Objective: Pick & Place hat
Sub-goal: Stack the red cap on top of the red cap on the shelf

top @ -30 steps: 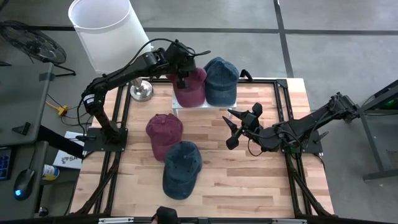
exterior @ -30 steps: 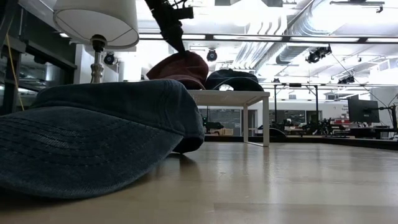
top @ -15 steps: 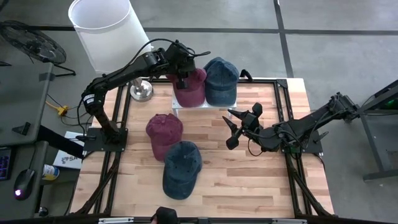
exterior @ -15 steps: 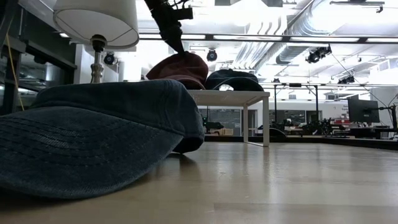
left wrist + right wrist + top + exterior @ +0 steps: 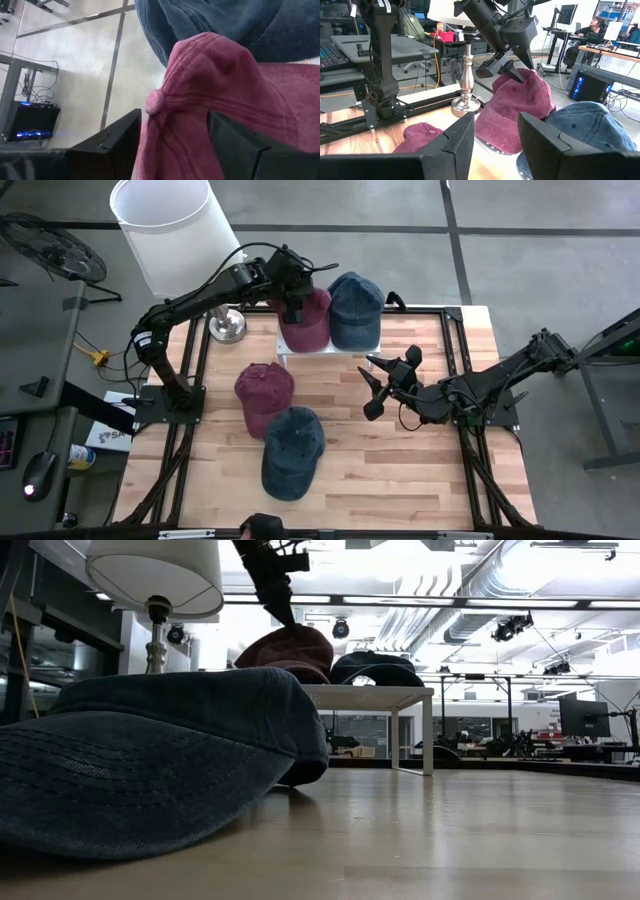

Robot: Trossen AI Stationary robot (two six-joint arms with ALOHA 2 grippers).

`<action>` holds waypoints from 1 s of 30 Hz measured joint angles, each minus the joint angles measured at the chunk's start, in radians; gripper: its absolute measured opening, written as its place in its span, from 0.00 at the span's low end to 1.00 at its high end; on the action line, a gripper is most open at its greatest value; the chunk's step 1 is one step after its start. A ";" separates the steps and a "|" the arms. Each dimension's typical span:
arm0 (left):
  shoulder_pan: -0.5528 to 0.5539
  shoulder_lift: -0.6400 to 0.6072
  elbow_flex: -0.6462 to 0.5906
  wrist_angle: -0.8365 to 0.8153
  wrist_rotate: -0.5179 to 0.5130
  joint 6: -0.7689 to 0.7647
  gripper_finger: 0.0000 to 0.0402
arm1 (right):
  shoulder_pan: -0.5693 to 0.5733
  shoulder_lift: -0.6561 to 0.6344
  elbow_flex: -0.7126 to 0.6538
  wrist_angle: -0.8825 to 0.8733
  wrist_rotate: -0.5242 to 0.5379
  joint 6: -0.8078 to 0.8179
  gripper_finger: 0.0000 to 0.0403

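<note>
— Hat count first: how many were on the white stand [image 5: 322, 356], and how many were left on the surface [image 5: 400, 470]?

— Two sat on the stand at the far edge: a maroon hat [image 5: 306, 317] on its left half and a blue hat [image 5: 354, 310] touching it on the right. Two more lay on the wood nearer the left edge, a second maroon hat [image 5: 263, 394] and, just toward the near edge, a second blue hat [image 5: 291, 450].

— What was the left gripper [image 5: 293, 307] doing?

— It stood over the crown of the maroon hat on the stand. In the left wrist view its fingers [image 5: 107, 145] were spread either side of the crown without pinching the cloth, so the hat looked let go and resting on the stand.

— And the right gripper [image 5: 372, 385]?

— It waited over the middle of the surface, toward the right, jaws parted and empty.

— So how far along?

— About halfway, by my reckoning: two placed, two left to pick up.
</note>
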 joint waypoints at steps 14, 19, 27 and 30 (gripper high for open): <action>-0.002 -0.016 0.001 0.008 -0.054 -0.061 0.56 | 0.000 0.000 0.000 0.000 0.000 -0.002 0.36; -0.002 -0.045 0.000 0.002 -0.037 -0.110 0.56 | 0.000 0.000 0.000 0.000 0.000 -0.002 0.36; -0.013 -0.112 0.000 -0.008 0.025 -0.242 0.56 | 0.000 0.000 0.000 -0.009 0.000 -0.002 0.36; -0.039 -0.131 0.000 -0.030 0.021 -0.263 0.56 | 0.000 0.000 0.000 -0.010 -0.003 -0.002 0.36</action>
